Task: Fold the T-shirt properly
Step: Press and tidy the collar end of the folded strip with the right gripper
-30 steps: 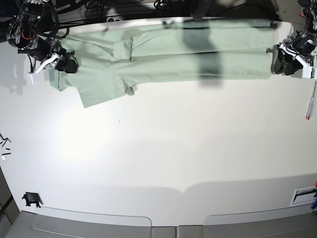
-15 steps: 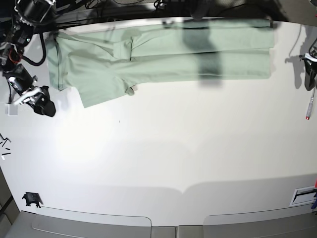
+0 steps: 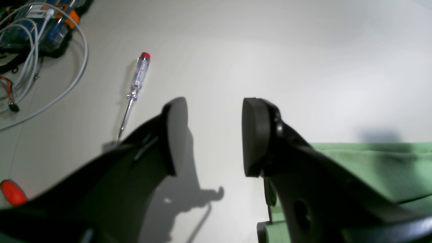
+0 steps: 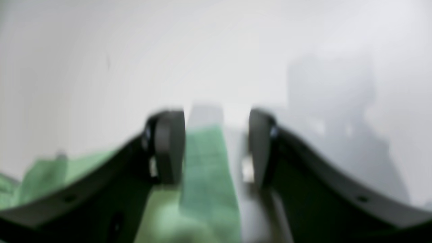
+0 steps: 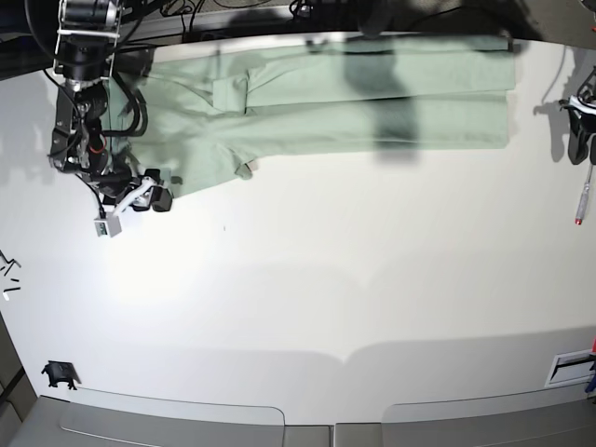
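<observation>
White table: T-shirt (image 5: 354,93) lies between both open hands.

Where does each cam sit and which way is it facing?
Base: high above, looking down on the white table and T-shirt; right pincer and left pincer show.
Left wrist: on the left arm, facing past the open left pincer at the table, a screwdriver and the shirt's edge.
Right wrist: on the right arm, blurred, facing past the open right pincer over shirt cloth.
Shared: all show the T-shirt; base and left wrist share the screwdriver.
</observation>
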Available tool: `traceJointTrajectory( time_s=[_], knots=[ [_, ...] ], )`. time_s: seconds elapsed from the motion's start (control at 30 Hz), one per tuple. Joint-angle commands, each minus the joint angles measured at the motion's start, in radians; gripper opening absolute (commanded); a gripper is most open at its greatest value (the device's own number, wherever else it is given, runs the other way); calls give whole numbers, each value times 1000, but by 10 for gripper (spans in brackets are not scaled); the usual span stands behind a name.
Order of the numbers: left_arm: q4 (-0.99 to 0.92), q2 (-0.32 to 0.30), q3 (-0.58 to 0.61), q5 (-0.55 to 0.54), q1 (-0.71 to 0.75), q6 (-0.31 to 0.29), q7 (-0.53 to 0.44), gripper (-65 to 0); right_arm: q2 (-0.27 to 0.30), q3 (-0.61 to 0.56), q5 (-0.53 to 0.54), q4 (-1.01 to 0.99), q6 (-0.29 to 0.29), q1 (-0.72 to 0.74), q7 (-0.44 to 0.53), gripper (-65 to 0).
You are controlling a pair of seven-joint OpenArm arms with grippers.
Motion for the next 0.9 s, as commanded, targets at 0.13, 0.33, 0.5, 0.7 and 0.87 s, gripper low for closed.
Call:
traceJointTrajectory(
  time_s=[0.13, 0.33, 0.5, 0.7, 0.87],
  knots=[
    [15, -19, -8, -17, 3, 1, -22, -409, -12, -10, 45, -3, 2, 10, -116, -622],
    [15, -19, -8, -17, 6, 1, 7, -409, -12, 65, 253, 36, 74, 6, -233, -650],
    [15, -19, -8, -18, 32, 2, 6, -409, -13, 185, 435, 143, 126, -39, -380, -650],
    [14, -13, -8, -20, 36, 1, 6, -409, -38, 286, 554, 338, 126, -196, -468, -650],
    [15, 4, -8, -20, 36, 1, -1, -409, -69, 294, 631, 508, 126, -365, -517, -650]
  ],
)
